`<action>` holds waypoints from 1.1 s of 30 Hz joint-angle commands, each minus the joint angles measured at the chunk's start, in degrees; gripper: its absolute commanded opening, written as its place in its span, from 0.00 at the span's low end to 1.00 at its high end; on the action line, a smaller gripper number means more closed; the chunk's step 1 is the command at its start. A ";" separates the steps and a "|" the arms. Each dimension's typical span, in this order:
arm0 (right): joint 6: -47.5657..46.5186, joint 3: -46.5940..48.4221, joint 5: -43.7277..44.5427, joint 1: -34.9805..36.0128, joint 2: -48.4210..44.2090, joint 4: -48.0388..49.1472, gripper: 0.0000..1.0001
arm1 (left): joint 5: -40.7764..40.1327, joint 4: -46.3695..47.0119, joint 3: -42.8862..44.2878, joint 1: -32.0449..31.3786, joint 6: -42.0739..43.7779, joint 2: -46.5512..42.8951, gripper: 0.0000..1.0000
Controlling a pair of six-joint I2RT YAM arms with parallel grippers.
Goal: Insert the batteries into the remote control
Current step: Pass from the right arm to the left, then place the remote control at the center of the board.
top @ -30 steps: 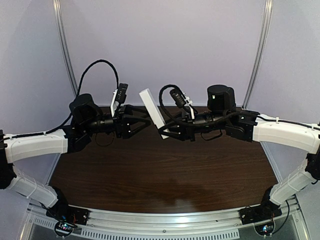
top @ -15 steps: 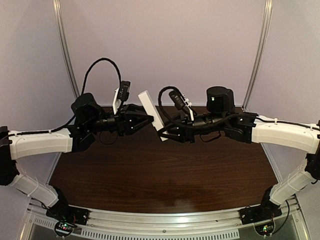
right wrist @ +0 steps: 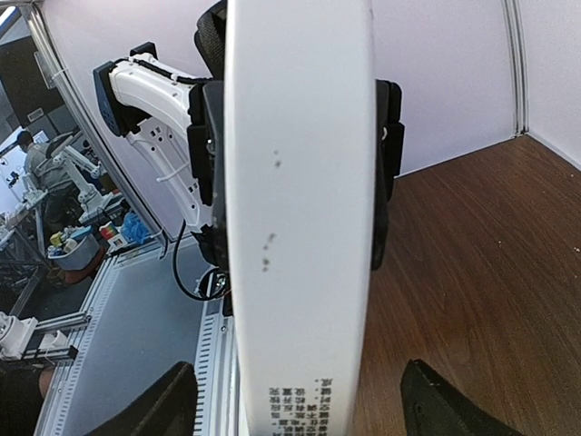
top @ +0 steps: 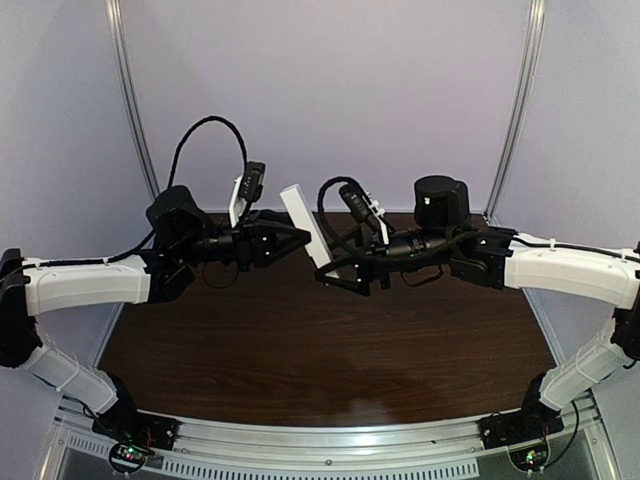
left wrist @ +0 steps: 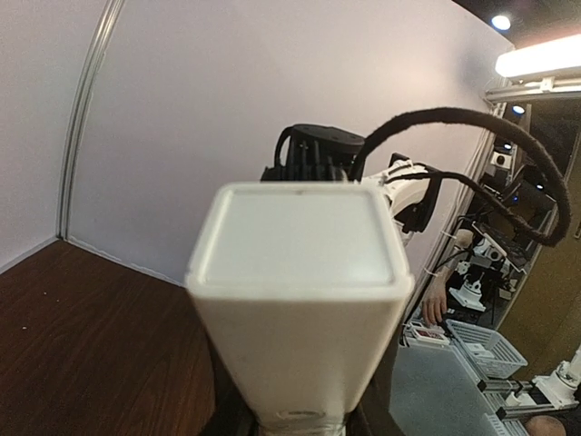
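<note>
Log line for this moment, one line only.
left gripper: shut on remote control | right gripper: open, clear of it | remote control: tilted, in air over table | batteries: not visible

The left arm (top: 90, 283) and the right arm (top: 565, 268) have smooth white shells on the long links; the joints between are black. Near each wrist is a round black motor housing (top: 436, 200). A thick black cable (top: 207, 121) makes a loop above the left wrist; the right cable (left wrist: 445, 116) looks fuzzy, as with a fabric cover. The left gripper (top: 298, 238) and the right gripper (top: 330, 270) have black fingers (right wrist: 171, 405). Each wrist carries a small black camera (top: 252, 178).
</note>
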 commanded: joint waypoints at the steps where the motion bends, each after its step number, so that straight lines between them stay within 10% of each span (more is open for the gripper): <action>1: -1.41 -1.69 3.37 -1.41 -3.97 -1.89 0.93 | 0.59 -4.86 2.99 -0.22 3.96 -0.25 0.08; 14: -5.65 -7.95 18.12 -7.46 -19.26 -14.65 1.00 | -26.47 -66.63 21.33 -0.22 25.70 7.21 0.00; 33: -5.00 -13.70 20.47 -8.72 -24.15 -17.34 1.00 | -40.46 -90.66 31.44 -5.46 27.92 27.45 0.00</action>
